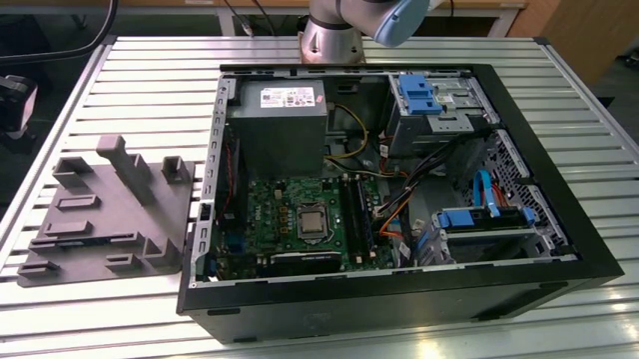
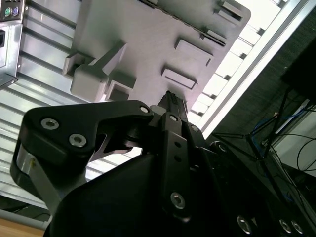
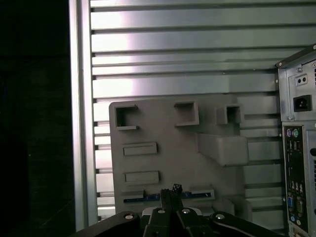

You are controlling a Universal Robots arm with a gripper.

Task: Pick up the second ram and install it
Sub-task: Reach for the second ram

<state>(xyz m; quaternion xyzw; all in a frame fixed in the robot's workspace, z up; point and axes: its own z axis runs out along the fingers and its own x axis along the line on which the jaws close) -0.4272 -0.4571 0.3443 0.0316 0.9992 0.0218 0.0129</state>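
With the hand (image 3: 170, 191) closed and empty above the holder tray (image 3: 163, 123), the second ram (image 3: 143, 198) lies slotted beneath its fingertips, long axis apparently parallel to the opening direction.

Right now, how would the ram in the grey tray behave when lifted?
The ram looks thin and flat, so probably light and stiff, though fragile. Seated in the grey tray's slot, it probably won't slide if nudged.

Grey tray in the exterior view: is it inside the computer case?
No; the grey tray rests on the slatted table beside the computer case.
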